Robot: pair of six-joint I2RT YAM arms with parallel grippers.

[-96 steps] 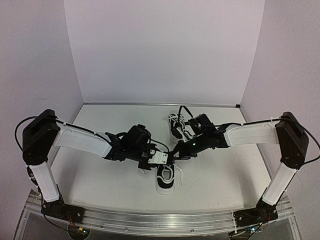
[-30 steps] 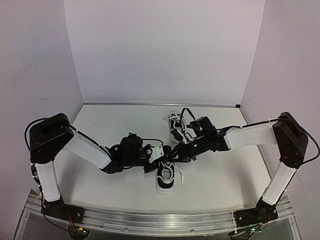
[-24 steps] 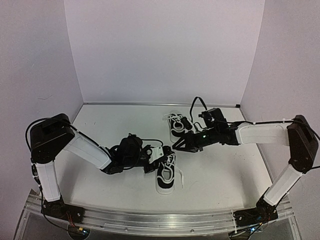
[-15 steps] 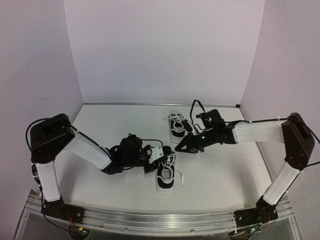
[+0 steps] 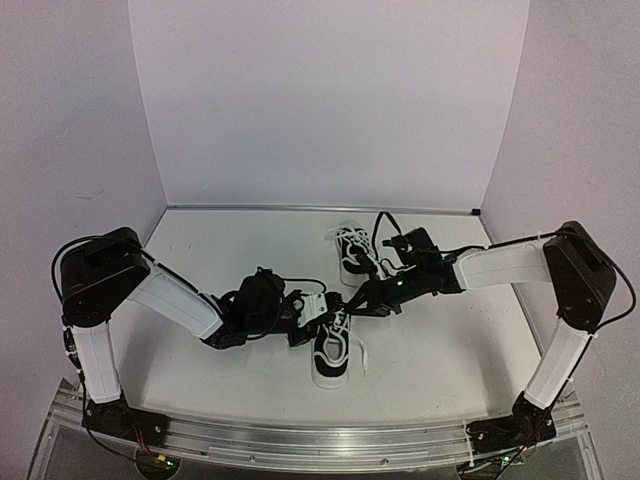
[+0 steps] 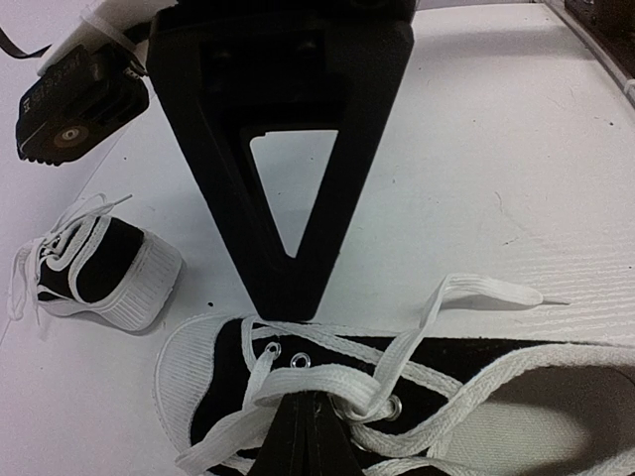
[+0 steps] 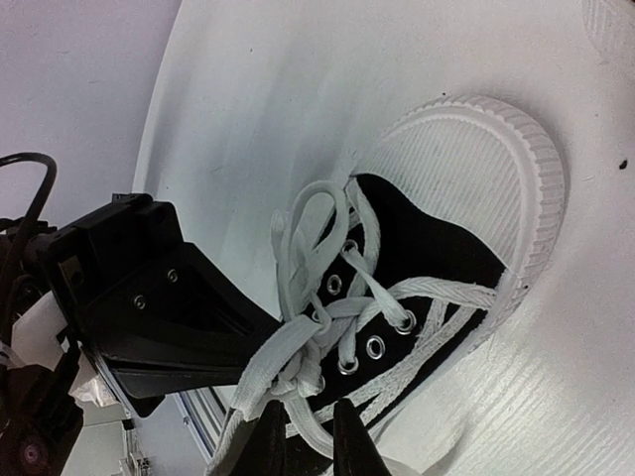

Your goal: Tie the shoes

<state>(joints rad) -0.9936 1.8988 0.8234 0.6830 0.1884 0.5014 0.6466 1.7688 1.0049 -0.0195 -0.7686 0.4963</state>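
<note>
My right claw (image 7: 306, 441) is open at the lacing of the near shoe (image 5: 330, 358). That shoe sits mid-worktop (image 5: 450, 340), toe toward the back wall. My left claw (image 6: 298, 362) is pinched shut at its lacing, but I cannot tell whether it grips. The far shoe (image 5: 350, 250) lies apart, toward the back wall.

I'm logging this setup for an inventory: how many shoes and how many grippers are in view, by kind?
Shoes: 2, the near shoe and the far shoe
Grippers: 2, the left gripper and the right gripper
Total: 4
</note>
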